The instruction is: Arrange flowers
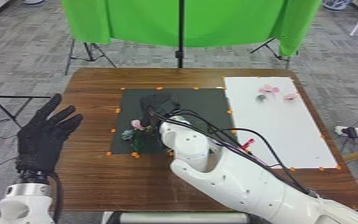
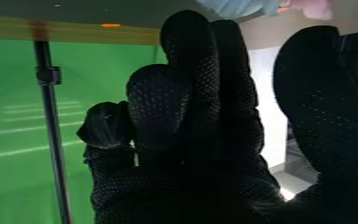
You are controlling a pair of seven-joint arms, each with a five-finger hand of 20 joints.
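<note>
My right hand (image 1: 160,103) is over the upper part of the dark mat (image 1: 202,97). In the right wrist view, the right hand (image 2: 193,115) is only partly open, its fingers partly curled and thumb apart, with nothing between them. Beyond the fingertips are a pale blue flower (image 2: 233,7) and a pink flower (image 2: 312,8). On the dark mat's left part, a pink flower (image 1: 136,124) lies close to a bluish flower (image 1: 128,134) with green leaves. Pink flowers (image 1: 269,89) and a grey-green one (image 1: 262,98) rest on the white sheet (image 1: 291,135). My left hand (image 1: 44,137) is partly open at the table's left edge.
A red object (image 1: 247,144) lies near the white sheet's left edge, beside my right arm and its cables. Orange markers border both mats on the brown table (image 1: 91,100). Behind the table hangs a green backdrop (image 1: 131,22) with a black stand.
</note>
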